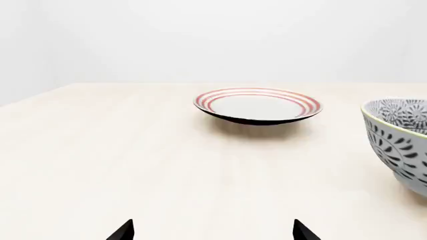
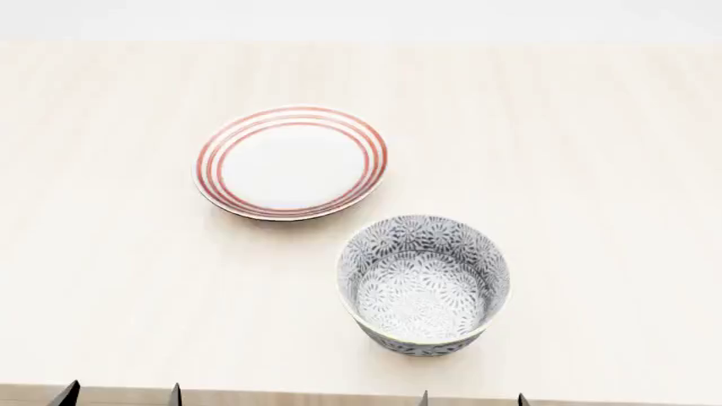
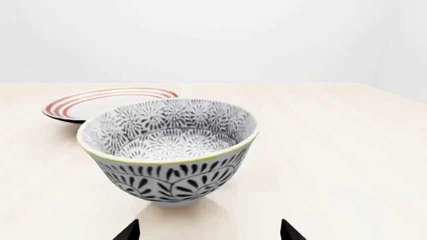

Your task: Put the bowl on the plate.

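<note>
- Bowl (image 2: 423, 283) sits upright on the pale wooden table (image 2: 598, 169), near the robot's edge, just beside the plate (image 2: 291, 161) but apart from it, a sliver of bare wood between the two.
- Right gripper (image 3: 210, 231) sits on the near side of the bowl, off to the right of its centre, fingertips spread wide, nothing between them; left gripper (image 1: 212, 231) hangs back as well, parted and empty, facing the plate across open table.
- Contents check: bowl is empty, only floral pattern inside; plate carries nothing on its white centre, red rings all clear.
- Trouble spot one, as I read it: the bowl's wall is curved and glazed-looking, so a pinch on the rim could slip or tip it as it lifts.
- Trouble spot two: a low carry could clip the plate's raised rim and shove the plate along the table.
- Trouble spot three: the bowl is only a little narrower than the plate, so an off-centre landing would leave it perched on the rim, tilted.
</note>
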Available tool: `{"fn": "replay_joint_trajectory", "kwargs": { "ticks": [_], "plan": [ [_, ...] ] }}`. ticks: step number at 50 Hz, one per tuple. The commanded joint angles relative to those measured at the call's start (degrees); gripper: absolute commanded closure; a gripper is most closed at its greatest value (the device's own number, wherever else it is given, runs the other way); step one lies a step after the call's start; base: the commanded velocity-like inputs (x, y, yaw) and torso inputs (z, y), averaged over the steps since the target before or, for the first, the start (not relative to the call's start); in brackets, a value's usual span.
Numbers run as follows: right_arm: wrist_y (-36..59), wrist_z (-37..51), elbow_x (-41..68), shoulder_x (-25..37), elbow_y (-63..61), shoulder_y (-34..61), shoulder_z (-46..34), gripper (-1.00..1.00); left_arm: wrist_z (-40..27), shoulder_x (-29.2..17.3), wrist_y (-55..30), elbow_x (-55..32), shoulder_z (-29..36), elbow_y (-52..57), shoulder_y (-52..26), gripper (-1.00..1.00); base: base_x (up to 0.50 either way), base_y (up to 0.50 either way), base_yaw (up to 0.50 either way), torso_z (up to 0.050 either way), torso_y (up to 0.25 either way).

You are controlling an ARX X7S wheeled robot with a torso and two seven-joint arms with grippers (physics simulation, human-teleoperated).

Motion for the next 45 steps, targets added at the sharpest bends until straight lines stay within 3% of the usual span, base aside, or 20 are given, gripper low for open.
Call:
{"fn": "replay_joint_trajectory", "kwargs": {
  "ticks": [1,21,22,23,39,45],
  "plan": [
    [0.04,1.26,0.58,0.91,0.28,0.13,-1.20,-1.00,-1.04,-0.90,-0.01,-0.95,1.05,-0.15,-0.05,-1.00,0.00,0.00,0.00,0.000,0.000],
    [0.10,4.25,3.09,3.33,0.08,0.11,-4.11,-1.00,-3.45,-3.66,-0.33,-2.83,4.82,0.94,0.39,-1.00,0.00,0.00,0.00,0.000,0.000],
    [1.24,0.42,0.74,1.06,-4.98,-0.81,-1.14,-1.00,-0.20,-0.96,-9.60,-3.92,-0.03,8.92,0.92,-1.00,0.00,0.00,0.00,0.000,0.000],
    [0.28,1.52,0.73,0.98,-0.05,-0.04,-1.35,-1.00,-1.09,-1.51,-1.13,-0.43,2.34,1.57,0.58,-1.00,0.00,0.00,0.00,0.000,0.000],
    [0.70,4.10,3.22,3.27,-0.94,-0.08,-3.83,-1.00,-3.74,-3.51,-1.02,-2.02,4.46,2.02,0.28,-1.00,0.00,0.00,0.00,0.000,0.000],
    [1.72,6.13,5.87,3.85,-10.93,0.72,-1.58,-1.00,-8.27,-5.26,2.31,1.61,2.14,16.44,0.35,-1.00,0.00,0.00,0.00,0.000,0.000]
  ]
}}
